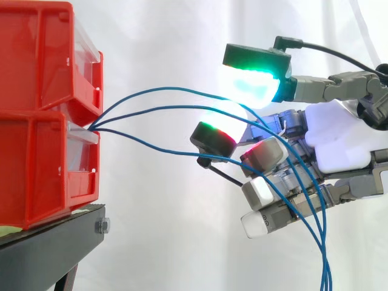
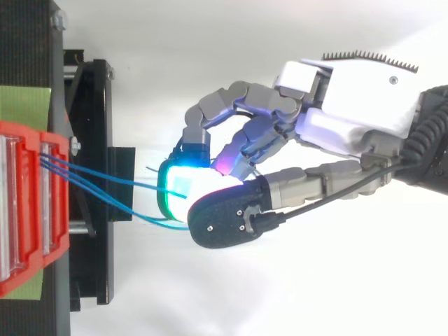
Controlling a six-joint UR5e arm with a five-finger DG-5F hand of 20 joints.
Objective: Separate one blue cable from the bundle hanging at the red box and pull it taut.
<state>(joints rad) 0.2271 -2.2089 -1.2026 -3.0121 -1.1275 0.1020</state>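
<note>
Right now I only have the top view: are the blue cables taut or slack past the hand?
Observer: Slack. In the side view all three blue cables arc out, then hang down past the hand.
Operator: Where do they exit?
Observer: From the gap between the upper red bin and the lower red bin.
Operator: Anything pinched?
Observer: Yes, the top cable, between the two lit pads. The top pad meets the lit pad just below it.

I see open room mid-frame in the side view, between the red bins (image 1: pixel 42 115) at left and my robot hand (image 1: pixel 339 139) at right. Three blue cables (image 1: pixel 157 91) fan across it. The black stand (image 1: pixel 54 242) blocks the lower left.
</note>
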